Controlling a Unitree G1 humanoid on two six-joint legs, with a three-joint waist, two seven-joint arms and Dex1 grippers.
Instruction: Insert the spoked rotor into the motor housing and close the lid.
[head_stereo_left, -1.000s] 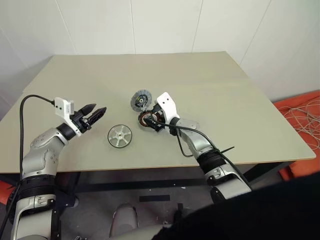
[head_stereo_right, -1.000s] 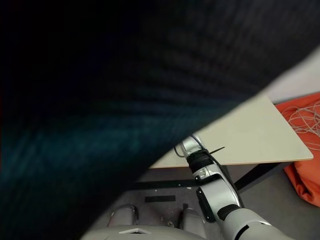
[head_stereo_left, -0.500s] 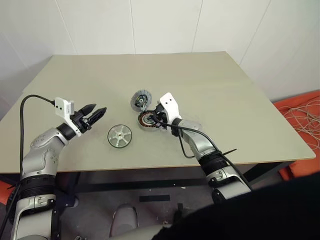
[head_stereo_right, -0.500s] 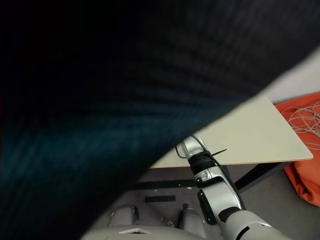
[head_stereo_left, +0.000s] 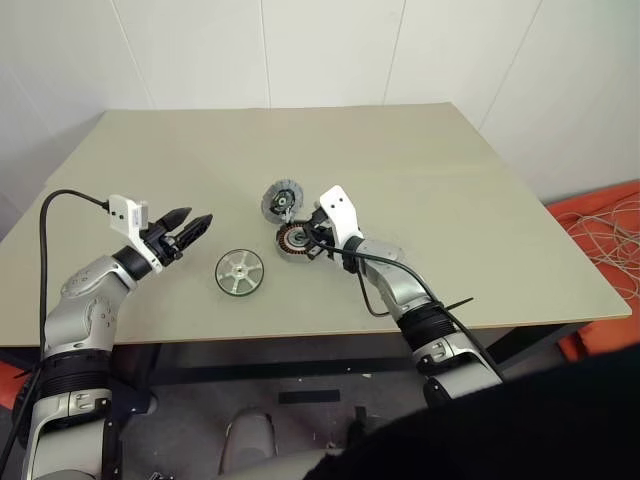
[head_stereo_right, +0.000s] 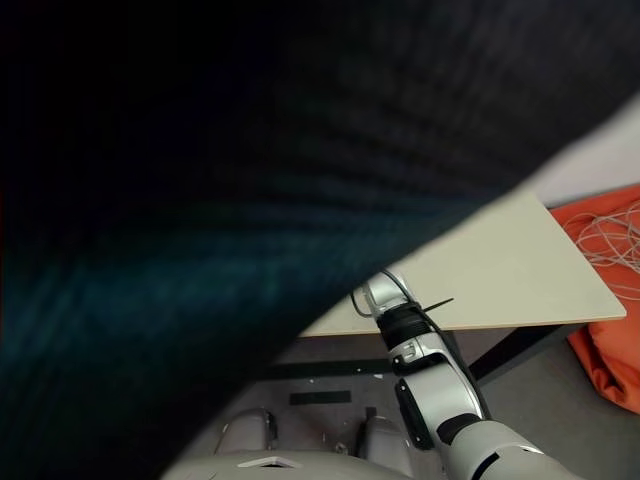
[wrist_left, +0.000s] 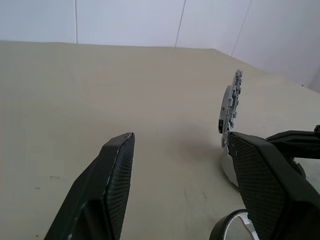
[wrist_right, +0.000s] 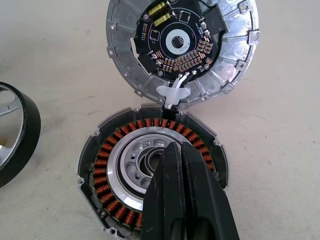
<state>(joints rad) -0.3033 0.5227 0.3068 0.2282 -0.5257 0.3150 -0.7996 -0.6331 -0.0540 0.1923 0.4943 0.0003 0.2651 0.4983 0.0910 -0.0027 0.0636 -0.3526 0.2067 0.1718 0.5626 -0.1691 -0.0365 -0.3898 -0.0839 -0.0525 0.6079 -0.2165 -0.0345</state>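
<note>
Spoked rotor not inserted yet, lying just left of motor housing. Lid hinged open behind housing. Right gripper pinched shut, empty, over housing centre. Left gripper spread wide, empty, left of rotor.

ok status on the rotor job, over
Left gripper open, hovering over table. Right gripper shut, tips over motor housing centre. Spoked rotor lying loose on table. Lid open.
</note>
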